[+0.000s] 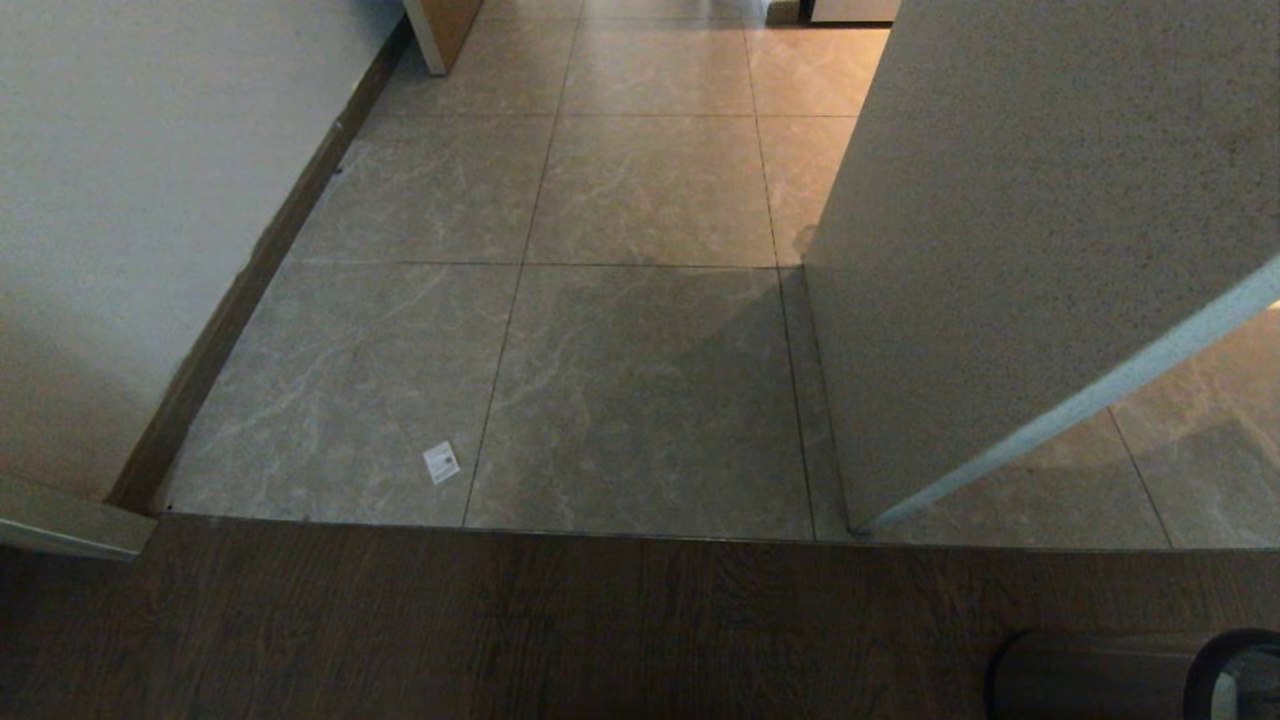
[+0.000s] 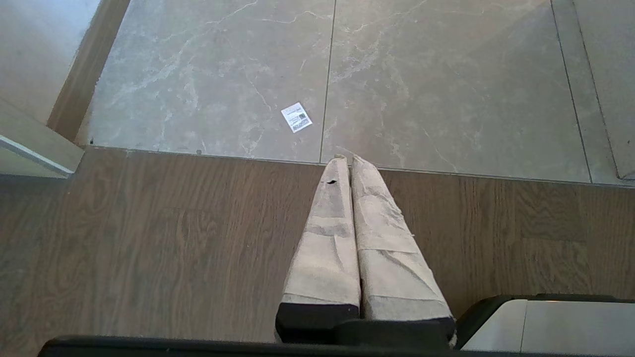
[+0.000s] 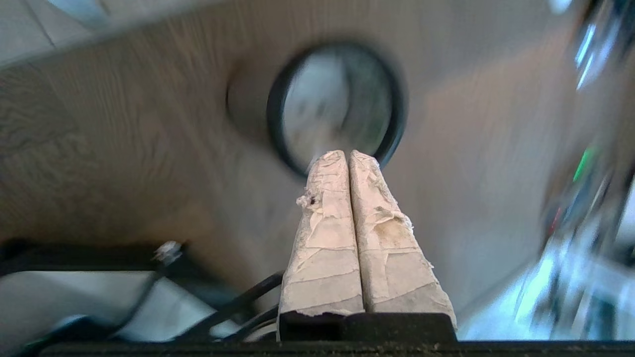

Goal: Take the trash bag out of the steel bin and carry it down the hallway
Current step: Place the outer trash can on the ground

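Nearest the lens in the right wrist view we see the right gripper (image 3: pixel 349 154), its two tape-wrapped fingers pressed together and holding nothing, poised above the open mouth of the steel bin (image 3: pixel 278 129). Inside the black rim we make out a pale lining, which we take to be the trash bag (image 3: pixel 332 99); motion blur hides its edge and any print on it. We judge the bag light, soft and crinkly, slippery under taped pads and easily torn if dragged against the rim. We would take hold of gathered film at the bag's mouth, just inside the rim, rather than of the body, and the jaws must first open.

From the head view the bin (image 1: pixel 1090 675) stands on dark wood flooring, at the lower right corner. Beyond the bin, across a threshold, lies the tiled hallway (image 1: pixel 640 200), with a pale slanting panel (image 1: pixel 1000 250) rising near the bin and a small white scrap (image 1: pixel 441 462) on the tiles well away from it. The left gripper (image 2: pixel 347 159) hangs parked over the wood, its fingers closed and empty.
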